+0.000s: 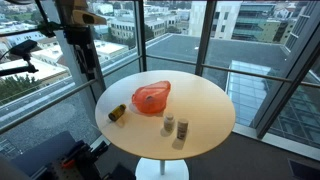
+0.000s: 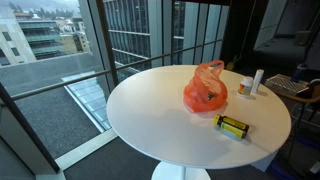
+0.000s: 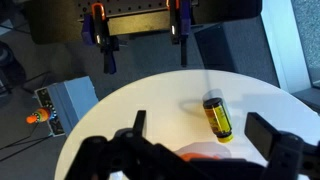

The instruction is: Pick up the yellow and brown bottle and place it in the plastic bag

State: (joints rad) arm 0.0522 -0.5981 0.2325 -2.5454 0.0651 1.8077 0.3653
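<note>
The yellow and brown bottle [image 1: 117, 112] lies on its side on the round white table [image 1: 200, 100], also seen in an exterior view [image 2: 232, 126] and in the wrist view [image 3: 217, 117]. The orange plastic bag [image 1: 151, 97] sits crumpled near the table's middle, beside the bottle [image 2: 205, 88]; only a sliver of it shows in the wrist view [image 3: 200, 152]. My gripper [image 3: 201, 128] is open and empty, high above the table, with the bottle seen between its fingers. In an exterior view the gripper [image 1: 88, 66] hangs above the table's edge.
Two small bottles [image 1: 168, 125] [image 1: 182, 131] stand upright near the table edge, also visible in an exterior view [image 2: 258, 82]. Glass window walls surround the table. A grey box [image 3: 65, 100] sits on the floor beside the robot's base.
</note>
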